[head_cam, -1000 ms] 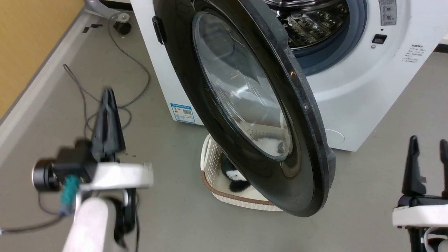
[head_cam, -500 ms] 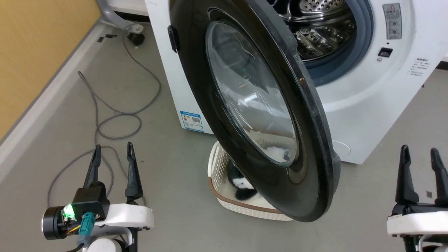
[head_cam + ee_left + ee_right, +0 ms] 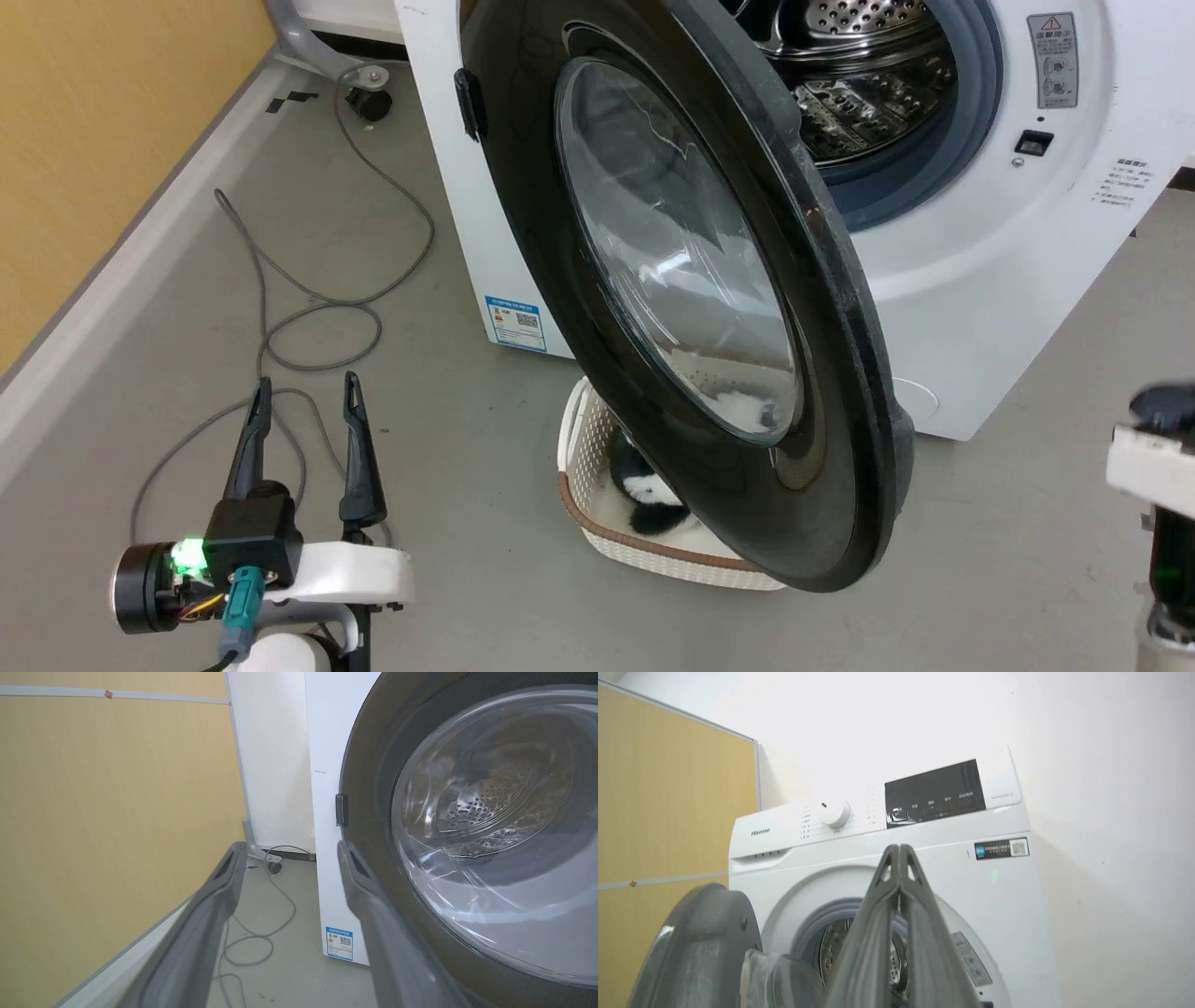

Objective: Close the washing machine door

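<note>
The big white front-loading washing machine [image 3: 971, 308] takes the upper right of the head view. Its perforated steel drum [image 3: 859, 103] and the grey rubber gasket [image 3: 976, 84] around it are uncovered at the top.

The large round glossy black washing machine door [image 3: 822, 504], with the bulging clear glass window in its centre, stands wide open. It is attached at the left side of the machine and swings out across the middle of the frame, with its free edge low and right of centre.

The grey floor [image 3: 448, 560] fills the lower part, and a yellow wall [image 3: 93, 112] is at the upper left.

A cream woven plastic basket [image 3: 583, 439] stands on the floor under the door, just beside the front of the machine. A black and white soft thing [image 3: 644, 490] lies in it.

A thin grey cable [image 3: 377, 322] makes loops on the floor at the left.

My left gripper [image 3: 306, 392] is at the lower left, above the floor and well apart from the door. Its fingers [image 3: 233, 868] are spread wide and hold nothing.

In the right wrist view my right gripper [image 3: 899, 851] points up at the front of the machine, with its fingers pressed together tip to tip and nothing between them. In the head view this arm is a blurred shape at the right edge.

A small blue sticker [image 3: 515, 323] sits low on the front of the machine, left of the door.
</note>
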{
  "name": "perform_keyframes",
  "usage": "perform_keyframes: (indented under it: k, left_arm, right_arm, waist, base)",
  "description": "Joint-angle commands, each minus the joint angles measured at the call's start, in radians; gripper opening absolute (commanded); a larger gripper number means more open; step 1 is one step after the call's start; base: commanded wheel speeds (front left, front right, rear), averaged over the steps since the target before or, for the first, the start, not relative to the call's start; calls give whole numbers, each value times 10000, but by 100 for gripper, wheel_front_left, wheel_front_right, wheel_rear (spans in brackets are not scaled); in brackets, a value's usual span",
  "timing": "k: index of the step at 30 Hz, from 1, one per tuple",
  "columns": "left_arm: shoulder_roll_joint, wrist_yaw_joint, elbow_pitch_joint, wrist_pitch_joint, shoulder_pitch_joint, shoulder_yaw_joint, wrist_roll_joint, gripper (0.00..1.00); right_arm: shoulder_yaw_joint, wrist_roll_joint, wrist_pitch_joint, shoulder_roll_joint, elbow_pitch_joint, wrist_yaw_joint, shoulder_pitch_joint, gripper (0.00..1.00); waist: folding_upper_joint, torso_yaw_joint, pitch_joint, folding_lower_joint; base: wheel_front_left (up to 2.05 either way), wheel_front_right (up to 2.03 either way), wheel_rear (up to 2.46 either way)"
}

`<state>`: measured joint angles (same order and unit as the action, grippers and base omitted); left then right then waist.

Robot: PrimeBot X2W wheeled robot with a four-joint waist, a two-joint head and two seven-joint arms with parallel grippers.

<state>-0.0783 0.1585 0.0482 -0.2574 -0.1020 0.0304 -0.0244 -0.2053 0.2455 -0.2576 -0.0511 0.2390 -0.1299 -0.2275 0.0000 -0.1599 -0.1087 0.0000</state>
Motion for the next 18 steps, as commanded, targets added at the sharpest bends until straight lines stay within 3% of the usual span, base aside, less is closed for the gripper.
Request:
perform_keyframes:
  k: [1,9,18]
  left_arm:
    - [5,26,-44,-43,37,-5,38,100]
    - [25,55,-130,-43,104,29,132,100]
    - [54,69,-165,-43,230,63,117,100]
  right_arm:
    - [326,160,-42,9,667,-8,-400,0]
    - [2863,1294,-42,-69,2762,-8,-1008,0]
    - [6301,1864,-42,-1891,2503,-8,-557,0]
  waist:
    - [0,-7,-1,0]
    - [0,-56,75,0]
    - [0,-28,160,0]
  base:
    - [0,0,0]
    - [0,0,0]
    - [0,0,0]
